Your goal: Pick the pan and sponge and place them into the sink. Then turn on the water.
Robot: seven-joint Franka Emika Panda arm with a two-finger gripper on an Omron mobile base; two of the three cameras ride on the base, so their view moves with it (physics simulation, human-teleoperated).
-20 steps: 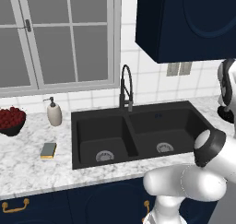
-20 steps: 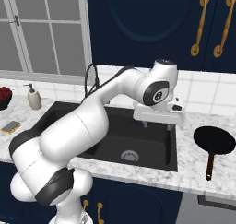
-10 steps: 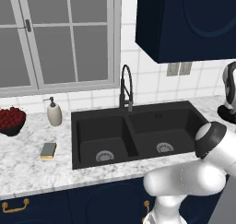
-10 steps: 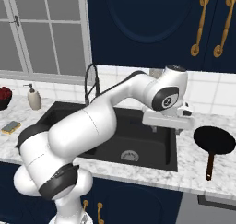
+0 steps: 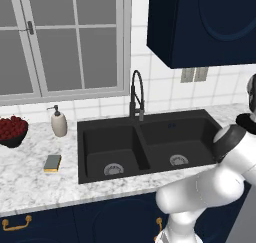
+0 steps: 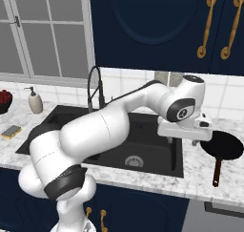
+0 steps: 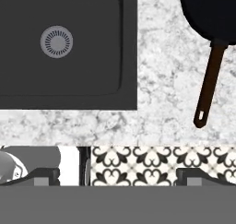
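The black pan (image 6: 228,145) lies on the marble counter right of the sink (image 6: 143,131), its long handle (image 6: 218,171) pointing toward the front edge. In the hand view the pan (image 7: 212,11) is at the upper right, with its handle (image 7: 209,85) running down. My gripper (image 6: 182,139) hovers over the sink's right rim, just left of the pan, and my gripper (image 7: 117,177) stands open and holds nothing. The sponge (image 5: 52,162) rests flat on the counter left of the sink (image 5: 150,137), and the sponge (image 6: 10,131) is far from the hand. No water runs from the black gooseneck faucet (image 5: 136,94).
A beige soap dispenser (image 5: 58,122) and a dark bowl of red fruit (image 5: 10,129) stand at the back left. Dark cabinets (image 6: 157,26) hang above the counter. In the hand view, patterned floor tiles (image 7: 161,165) lie beyond the counter's front edge.
The hand has swung to the right, from over the right basin to the sink's right rim beside the pan. Pan and sponge have not moved.
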